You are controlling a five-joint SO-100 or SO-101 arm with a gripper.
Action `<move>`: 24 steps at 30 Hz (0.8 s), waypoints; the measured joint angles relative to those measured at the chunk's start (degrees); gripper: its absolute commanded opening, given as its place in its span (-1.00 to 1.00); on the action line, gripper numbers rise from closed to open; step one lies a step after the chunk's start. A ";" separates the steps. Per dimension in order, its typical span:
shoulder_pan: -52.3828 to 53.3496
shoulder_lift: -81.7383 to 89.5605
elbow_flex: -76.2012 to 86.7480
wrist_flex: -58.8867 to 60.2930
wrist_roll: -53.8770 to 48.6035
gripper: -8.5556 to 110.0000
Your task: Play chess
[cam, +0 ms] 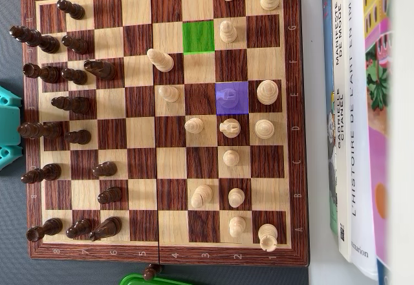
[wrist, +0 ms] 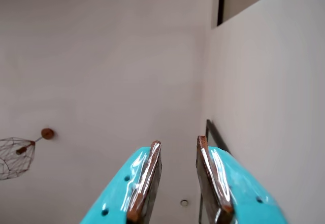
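In the overhead view a wooden chessboard (cam: 294,104) lies with the dark pieces (cam: 71,75) along its left side and the light pieces (cam: 229,128) spread over the right half. One square is marked green (cam: 198,37) and another purple (cam: 231,97); the purple one covers a faint piece. In the wrist view my turquoise gripper (wrist: 179,140) points up at a white ceiling, away from the board. It is open, with nothing between its brown-padded fingers (wrist: 147,176). Turquoise arm parts (cam: 8,126) show at the overhead view's left edge.
Books (cam: 362,117) lie along the board's right side. A green object (cam: 152,280) and one dark piece (cam: 151,272) sit just off the board's bottom edge. The wrist view shows a wire lamp (wrist: 15,157) on the ceiling and a dark bar (wrist: 210,132).
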 measured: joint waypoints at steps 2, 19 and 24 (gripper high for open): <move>0.00 -3.16 -3.60 1.58 0.00 -0.66; -0.09 -20.39 -24.70 21.27 0.00 -0.66; -0.62 -26.37 -28.74 25.66 0.00 -0.66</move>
